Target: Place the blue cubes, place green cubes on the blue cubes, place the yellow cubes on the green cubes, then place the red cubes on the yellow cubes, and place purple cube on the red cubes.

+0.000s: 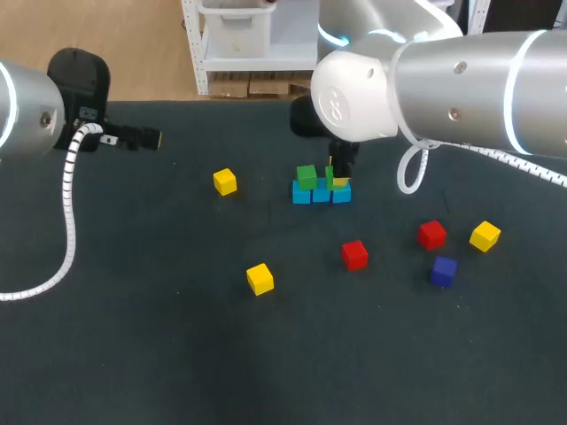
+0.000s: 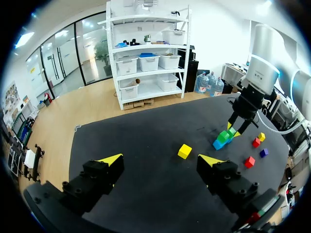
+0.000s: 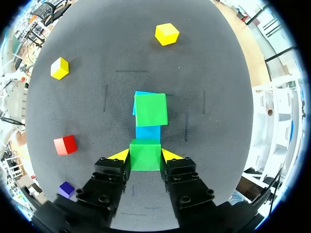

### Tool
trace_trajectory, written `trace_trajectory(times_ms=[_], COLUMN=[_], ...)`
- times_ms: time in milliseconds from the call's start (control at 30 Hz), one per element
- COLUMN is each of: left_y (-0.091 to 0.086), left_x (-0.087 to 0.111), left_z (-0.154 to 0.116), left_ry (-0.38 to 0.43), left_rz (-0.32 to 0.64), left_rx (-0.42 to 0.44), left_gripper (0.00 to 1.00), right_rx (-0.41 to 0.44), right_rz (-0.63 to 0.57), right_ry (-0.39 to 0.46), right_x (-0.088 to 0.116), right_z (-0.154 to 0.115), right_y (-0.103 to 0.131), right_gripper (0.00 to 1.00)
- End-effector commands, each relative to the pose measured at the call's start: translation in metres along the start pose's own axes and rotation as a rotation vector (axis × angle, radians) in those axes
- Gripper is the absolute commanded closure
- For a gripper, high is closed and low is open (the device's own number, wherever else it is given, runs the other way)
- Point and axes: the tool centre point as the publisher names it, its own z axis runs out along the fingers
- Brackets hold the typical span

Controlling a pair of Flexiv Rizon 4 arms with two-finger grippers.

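The right gripper (image 3: 145, 156) is clamped on a green cube (image 3: 145, 160), holding it over the right end of the row of blue cubes (image 1: 321, 193) (whether it touches them I cannot tell). A second green cube (image 1: 306, 175) sits on the row's left end. The row lies mid-table (image 1: 133, 354), toward the far edge. The loose yellow cubes (image 1: 225, 181), red cubes (image 1: 354, 254) and purple cube (image 1: 443, 270) lie scattered, all well apart from the row. The left gripper (image 2: 160, 161) hangs near the far left edge, fingers spread wide, holding nothing.
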Motion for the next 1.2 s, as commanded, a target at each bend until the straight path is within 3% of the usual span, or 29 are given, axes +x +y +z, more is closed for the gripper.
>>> trace_trajectory(times_ms=[33, 167, 233, 300, 333, 400, 433, 900, 1200], left_y=[0.001, 0.001, 0.001, 0.001, 0.001, 0.001, 0.001, 0.001, 0.001], left_x=[0.000, 0.000, 0.000, 0.000, 0.000, 0.000, 0.000, 0.000, 0.000], left_z=[0.000, 0.000, 0.000, 0.000, 0.000, 0.000, 0.000, 0.000, 0.000], left_ry=[0.000, 0.000, 0.000, 0.000, 0.000, 0.000, 0.000, 0.000, 0.000], left_rz=[0.001, 0.001, 0.001, 0.001, 0.001, 0.001, 0.001, 0.001, 0.001], left_rx=[0.005, 0.005, 0.005, 0.005, 0.005, 0.005, 0.005, 0.005, 0.005], left_gripper=[0.00, 0.00, 0.00, 0.00, 0.00, 0.00, 0.00, 0.00, 0.00], right_rx=[0.001, -0.002, -0.005, -0.006, -0.007, -0.010, -0.010, 0.000, -0.020], right_rz=[0.002, 0.002, -0.002, -0.005, -0.006, -0.008, -0.007, -0.005, -0.033], right_ry=[-0.001, -0.002, -0.001, 0.000, 0.000, 0.000, -0.001, -0.032, -0.052], right_x=[0.000, 0.000, 0.000, 0.000, 0.000, 0.000, 0.000, -0.003, -0.021], right_z=[0.000, 0.000, 0.000, 0.000, 0.000, 0.000, 0.000, -0.009, -0.010], right_y=[-0.001, 0.000, 0.001, 0.001, 0.002, 0.002, 0.003, 0.003, 0.004], right_gripper=[0.82, 0.75, 0.64, 0.39, 0.16, 0.02, 0.00, 0.00, 0.00])
